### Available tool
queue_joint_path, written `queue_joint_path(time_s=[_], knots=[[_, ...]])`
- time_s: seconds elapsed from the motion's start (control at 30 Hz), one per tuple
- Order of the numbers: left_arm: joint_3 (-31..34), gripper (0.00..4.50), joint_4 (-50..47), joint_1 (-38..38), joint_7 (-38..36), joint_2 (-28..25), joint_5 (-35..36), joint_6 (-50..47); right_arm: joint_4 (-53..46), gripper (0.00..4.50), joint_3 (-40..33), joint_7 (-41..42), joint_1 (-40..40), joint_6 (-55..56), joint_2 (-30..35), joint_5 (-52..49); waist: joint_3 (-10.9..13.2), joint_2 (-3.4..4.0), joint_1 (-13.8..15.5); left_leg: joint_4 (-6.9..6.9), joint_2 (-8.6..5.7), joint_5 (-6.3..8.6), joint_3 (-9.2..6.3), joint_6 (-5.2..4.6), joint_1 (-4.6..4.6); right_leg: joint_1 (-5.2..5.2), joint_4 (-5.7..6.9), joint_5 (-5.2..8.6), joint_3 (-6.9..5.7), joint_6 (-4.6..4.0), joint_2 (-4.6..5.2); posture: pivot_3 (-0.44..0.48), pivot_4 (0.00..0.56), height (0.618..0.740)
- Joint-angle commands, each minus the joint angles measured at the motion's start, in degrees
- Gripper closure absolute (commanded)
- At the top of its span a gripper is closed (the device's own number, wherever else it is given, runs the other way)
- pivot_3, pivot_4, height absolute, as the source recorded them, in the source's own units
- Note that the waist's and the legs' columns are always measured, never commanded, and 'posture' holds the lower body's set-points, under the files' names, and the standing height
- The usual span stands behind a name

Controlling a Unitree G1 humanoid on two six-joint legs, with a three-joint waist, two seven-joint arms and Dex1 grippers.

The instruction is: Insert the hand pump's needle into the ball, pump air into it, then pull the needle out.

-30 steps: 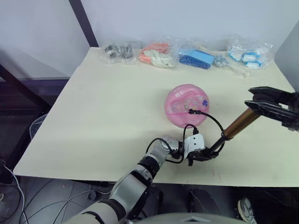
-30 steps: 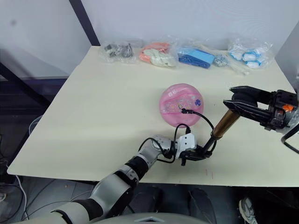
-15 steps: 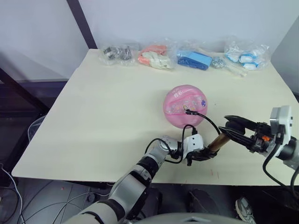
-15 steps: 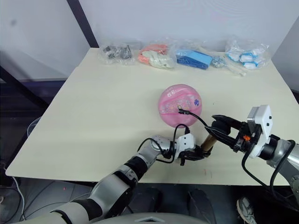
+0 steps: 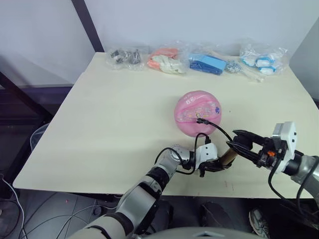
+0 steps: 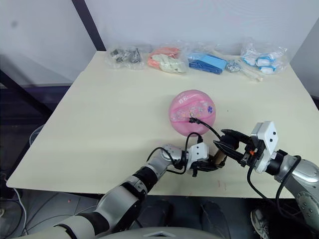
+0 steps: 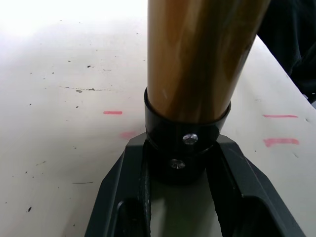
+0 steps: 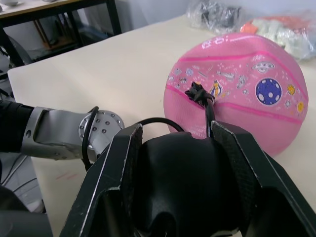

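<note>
The ball [image 5: 198, 112] sits round on the worktop [image 5: 109, 119], near its middle, with the needle [image 8: 196, 92] stuck in its valve. The hand pump [image 7: 197, 64] stands tilted near the front edge. The left gripper [image 5: 215, 164] pinches its black lower cap between its fingers [image 7: 247, 192]. The right gripper [image 6: 227, 142] clasps the pump's black handle [image 8: 185, 182] between its fingers [image 8: 118, 173].
</note>
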State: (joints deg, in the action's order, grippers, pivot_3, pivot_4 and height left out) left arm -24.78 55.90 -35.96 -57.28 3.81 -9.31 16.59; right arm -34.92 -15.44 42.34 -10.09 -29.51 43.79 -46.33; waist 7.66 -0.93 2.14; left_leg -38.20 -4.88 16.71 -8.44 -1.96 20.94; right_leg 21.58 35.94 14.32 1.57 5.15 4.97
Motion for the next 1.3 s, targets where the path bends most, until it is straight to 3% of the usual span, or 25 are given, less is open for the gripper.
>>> queue_joint_path(time_s=[0.03, 0.37, 0.7, 0.97, 1.3], knots=[[-0.99, 3.40, 4.96, 2.00, 0.28, -1.53, -2.23, -3.22, -2.36, 2.76, -7.50, 0.51, 3.47, -3.28, 3.12, -8.84, 0.10, 0.07, 0.06, 0.00, 0.00, 0.00, -0.01, 0.00, 0.02, 0.01, -0.01, 0.00, -0.01, 0.00, 0.01, 0.000, 0.150, 0.740], [-1.23, 3.40, 5.19, 2.14, 0.46, -1.44, -2.27, -2.91, 1.75, 2.76, -23.10, -0.08, 12.33, -13.50, 15.85, -28.86, 0.38, 0.12, 0.15, -0.04, -0.04, 0.00, -0.02, -0.01, 0.23, 0.08, -0.01, -0.01, -0.03, -0.02, 0.09, 0.000, 0.150, 0.740], [-1.27, 3.40, 5.39, 1.93, 0.85, -1.28, -2.37, -2.85, 4.27, 2.76, -24.73, -0.25, 16.34, -17.59, 19.58, -32.40, 0.44, 0.04, 0.20, -0.05, -0.04, 0.00, -0.02, -0.01, 0.33, 0.14, -0.02, -0.02, -0.05, -0.02, 0.14, 0.000, 0.150, 0.740], [-1.27, 3.40, 4.97, 2.33, 1.23, -1.05, -2.26, -3.02, -0.37, 2.76, -13.63, 2.89, 5.86, -12.78, 11.95, -18.24, 0.33, -0.14, 0.19, -0.07, -0.04, 0.00, -0.02, -0.01, 0.22, 0.10, -0.02, -0.01, -0.05, 0.01, 0.12, 0.000, 0.150, 0.740], [-1.31, 3.40, 4.70, 2.67, 1.24, -1.16, -2.39, -3.02, 3.37, 2.76, 4.31, 1.47, 1.94, -0.30, 1.23, 3.18, -0.09, -0.27, 0.03, -0.02, 0.02, 0.00, -0.03, 0.00, -0.03, -0.03, 0.00, 0.12, -0.04, 0.23, 0.00, 0.000, 0.150, 0.740]])
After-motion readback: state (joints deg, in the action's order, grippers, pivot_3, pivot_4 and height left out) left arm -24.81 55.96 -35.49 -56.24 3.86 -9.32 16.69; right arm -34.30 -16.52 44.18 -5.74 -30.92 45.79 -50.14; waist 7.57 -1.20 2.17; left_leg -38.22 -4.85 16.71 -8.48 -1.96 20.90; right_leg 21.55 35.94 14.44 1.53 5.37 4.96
